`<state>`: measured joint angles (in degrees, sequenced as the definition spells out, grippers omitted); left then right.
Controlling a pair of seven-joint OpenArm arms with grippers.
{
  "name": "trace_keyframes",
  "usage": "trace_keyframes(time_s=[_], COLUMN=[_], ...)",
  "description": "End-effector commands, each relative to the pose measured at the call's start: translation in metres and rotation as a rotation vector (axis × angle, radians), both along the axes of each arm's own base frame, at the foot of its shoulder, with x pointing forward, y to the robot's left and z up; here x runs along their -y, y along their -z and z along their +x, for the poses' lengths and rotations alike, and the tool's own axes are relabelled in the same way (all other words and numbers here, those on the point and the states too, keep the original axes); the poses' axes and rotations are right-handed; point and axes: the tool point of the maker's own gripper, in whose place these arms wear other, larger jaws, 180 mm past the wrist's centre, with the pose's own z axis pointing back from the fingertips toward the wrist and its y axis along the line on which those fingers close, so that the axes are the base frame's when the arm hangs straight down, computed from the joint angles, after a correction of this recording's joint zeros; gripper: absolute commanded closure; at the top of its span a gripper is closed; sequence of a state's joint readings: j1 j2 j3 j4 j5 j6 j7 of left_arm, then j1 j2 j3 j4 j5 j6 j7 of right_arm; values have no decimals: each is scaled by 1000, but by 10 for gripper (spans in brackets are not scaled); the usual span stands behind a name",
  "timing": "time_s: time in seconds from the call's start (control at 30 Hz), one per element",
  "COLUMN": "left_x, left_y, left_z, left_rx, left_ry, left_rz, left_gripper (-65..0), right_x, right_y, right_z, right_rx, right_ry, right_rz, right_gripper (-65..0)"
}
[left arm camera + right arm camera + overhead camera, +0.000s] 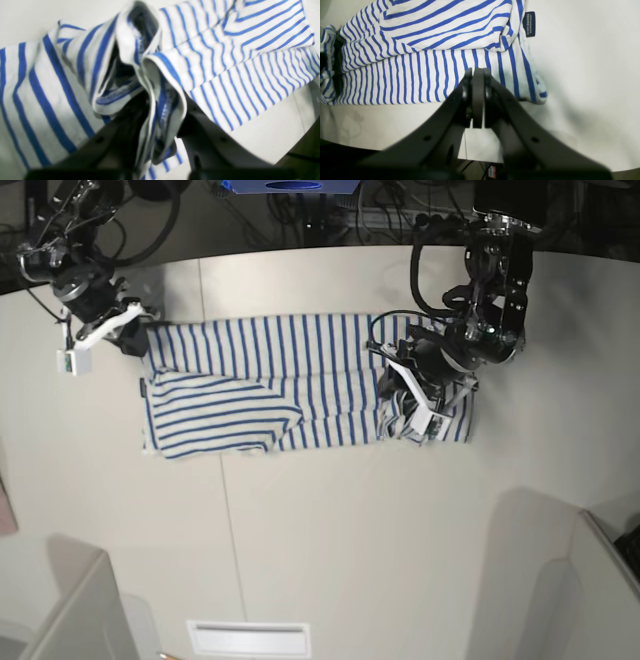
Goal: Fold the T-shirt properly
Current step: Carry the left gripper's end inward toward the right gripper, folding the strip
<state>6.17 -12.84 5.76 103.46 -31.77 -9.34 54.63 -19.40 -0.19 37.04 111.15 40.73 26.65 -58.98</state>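
Observation:
The T-shirt (290, 385), white with thin blue stripes, lies spread across the white table (330, 530), one part folded over its lower left. My left gripper (415, 405) is at its right end. In the left wrist view my left gripper (160, 112) is shut on a bunched fold of the T-shirt (225, 75), with cloth hanging between the black fingers (200, 125). My right gripper (132, 335) is at the shirt's upper left corner. In the right wrist view my right gripper (478, 72) is shut, its tips over the flat T-shirt (420, 57), with no cloth seen between them. The navy tag (529, 24) shows at the edge.
Cables and equipment (300, 200) lie behind the table's far edge. Grey partitions stand at the bottom left (70, 600) and bottom right (590, 580). A white slotted plate (248, 638) sits near the front edge. The table's far edge (395, 147) shows under my right gripper.

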Motion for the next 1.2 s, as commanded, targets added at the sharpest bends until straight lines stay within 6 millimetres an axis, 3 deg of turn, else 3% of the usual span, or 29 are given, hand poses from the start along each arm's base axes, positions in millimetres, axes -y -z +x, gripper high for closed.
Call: trace_keyframes(time_s=[0.0, 0.17, 0.37, 0.6, 1.17], left_x=[6, 17, 19, 15, 22], left_y=[-9, -12, -14, 1, 2], left_z=[5, 8, 12, 8, 8], left_rx=[32, 38, 41, -6, -13], left_ry=[9, 17, 2, -8, -16], left_rz=[-28, -50, -56, -50, -76], left_gripper=[0, 0, 0, 0, 0], right_x=[1, 2, 2, 2, 2], right_y=[-11, -11, -10, -10, -10], right_z=[7, 7, 6, 5, 5], right_rx=[50, 49, 46, 44, 44], right_ry=[-3, -4, -4, -4, -4], right_rz=[-1, -4, -4, -4, -4], right_gripper=[0, 0, 0, 0, 0])
